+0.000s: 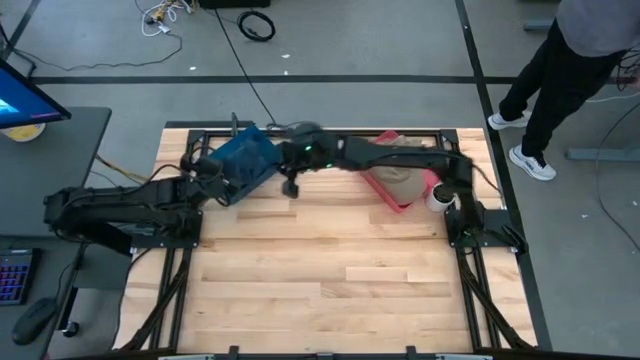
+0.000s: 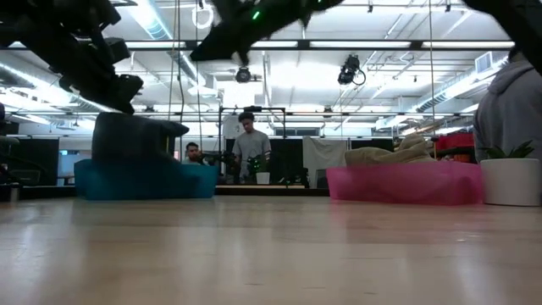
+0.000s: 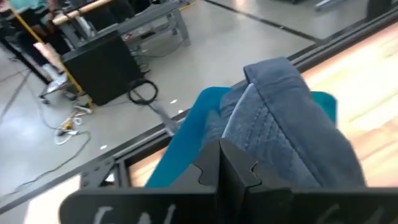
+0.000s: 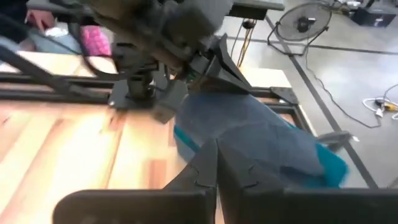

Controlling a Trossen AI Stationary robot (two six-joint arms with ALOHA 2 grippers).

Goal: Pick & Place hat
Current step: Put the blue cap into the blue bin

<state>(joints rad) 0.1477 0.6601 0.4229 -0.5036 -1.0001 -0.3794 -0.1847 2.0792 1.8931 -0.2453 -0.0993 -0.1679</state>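
The left tool (image 3: 231, 171), pressed together, is empty just above the blue hat (image 3: 283, 124) in the teal bin (image 1: 243, 160).

Both arms are matte black, chunky jointed links with dark cabling along them. The right arm (image 1: 390, 155) shows a small green LED near its wrist, just behind the right gripper (image 1: 291, 185); the left arm (image 1: 120, 205) is the same black build. Fingers (image 3: 233, 177) are flat black plates with notched, stepped inner edges.
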